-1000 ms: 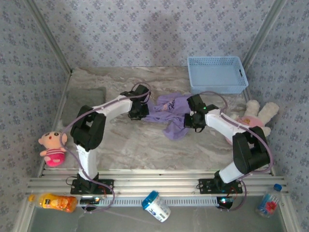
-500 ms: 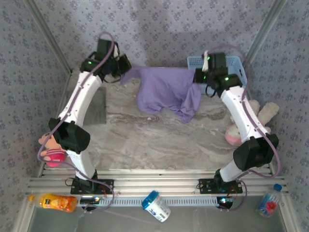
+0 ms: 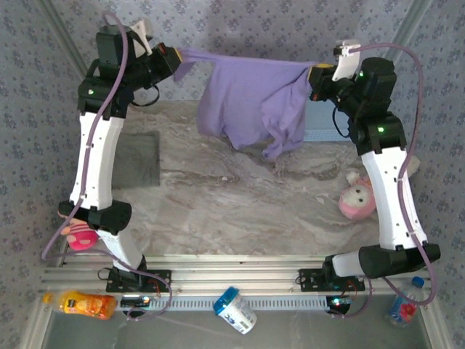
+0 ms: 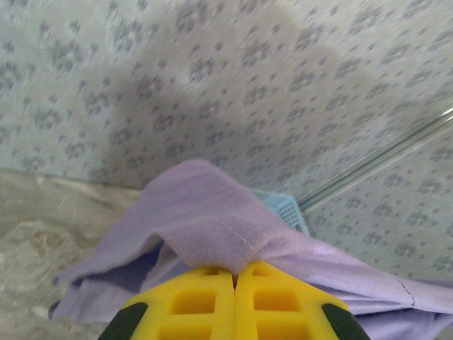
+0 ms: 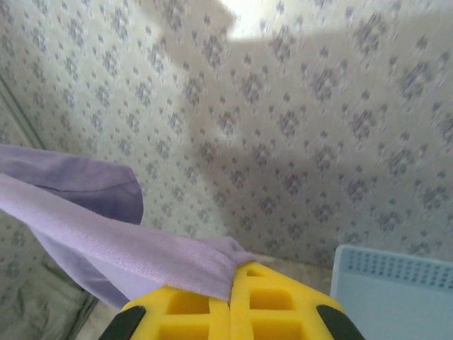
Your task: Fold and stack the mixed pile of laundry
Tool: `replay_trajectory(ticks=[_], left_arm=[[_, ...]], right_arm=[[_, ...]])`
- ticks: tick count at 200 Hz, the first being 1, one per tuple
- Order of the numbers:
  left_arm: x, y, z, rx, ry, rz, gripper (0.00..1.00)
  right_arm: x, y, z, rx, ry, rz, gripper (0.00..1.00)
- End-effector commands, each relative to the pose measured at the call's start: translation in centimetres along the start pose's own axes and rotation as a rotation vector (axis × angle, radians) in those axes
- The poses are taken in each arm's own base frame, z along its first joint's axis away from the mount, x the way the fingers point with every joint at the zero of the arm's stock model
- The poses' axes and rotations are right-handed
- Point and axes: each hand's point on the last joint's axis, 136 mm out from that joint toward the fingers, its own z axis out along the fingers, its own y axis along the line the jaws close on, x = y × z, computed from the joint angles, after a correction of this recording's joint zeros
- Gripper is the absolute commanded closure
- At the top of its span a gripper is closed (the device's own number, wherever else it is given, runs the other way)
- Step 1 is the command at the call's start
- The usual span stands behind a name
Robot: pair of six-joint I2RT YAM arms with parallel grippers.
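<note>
The lavender-purple T-shirt [image 3: 251, 102] hangs in the air, its top edge stretched between my two raised grippers and its lower part dangling bunched above the marble table [image 3: 240, 211]. At the shirt's left corner my left gripper [image 3: 173, 58] is shut on the fabric; its wrist view has the yellow fingertips [image 4: 235, 273] pressed together on a hemmed fold of the T-shirt [image 4: 205, 212]. My right gripper [image 3: 317, 73] is shut on the right corner, and its wrist view shows it [image 5: 231, 287] pinching the T-shirt [image 5: 106, 241]. The gray garment [image 3: 138, 158] lies flat at the table's left.
The light blue basket [image 3: 327, 133] stands at the back right, mostly behind the right arm and shirt. One pink plush toy [image 3: 356, 203] lies at the right, another [image 3: 76, 233] at the left edge. Bottles [image 3: 87, 304] [image 3: 234, 309] rest along the near rail.
Both arms have lifted the T-shirt off the table to well above it and moved apart, spreading it from a bunched heap into a hanging sheet.
</note>
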Motion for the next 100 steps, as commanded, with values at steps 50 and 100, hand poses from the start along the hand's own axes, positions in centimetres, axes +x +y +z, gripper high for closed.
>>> replay_trajectory(ticks=[50, 100], left_arm=[[0.8, 6.5, 4.7, -0.190, 0.026, -0.034, 1.00], [-7.7, 3.9, 4.2, -0.011, -0.226, -0.125, 1.00]], right_arm=[[3.9, -3.3, 5.4, 0.007, 0.078, 0.097, 1.00], [-9.0, -3.4, 8.2, -0.061, -0.273, 0.135, 1.00]])
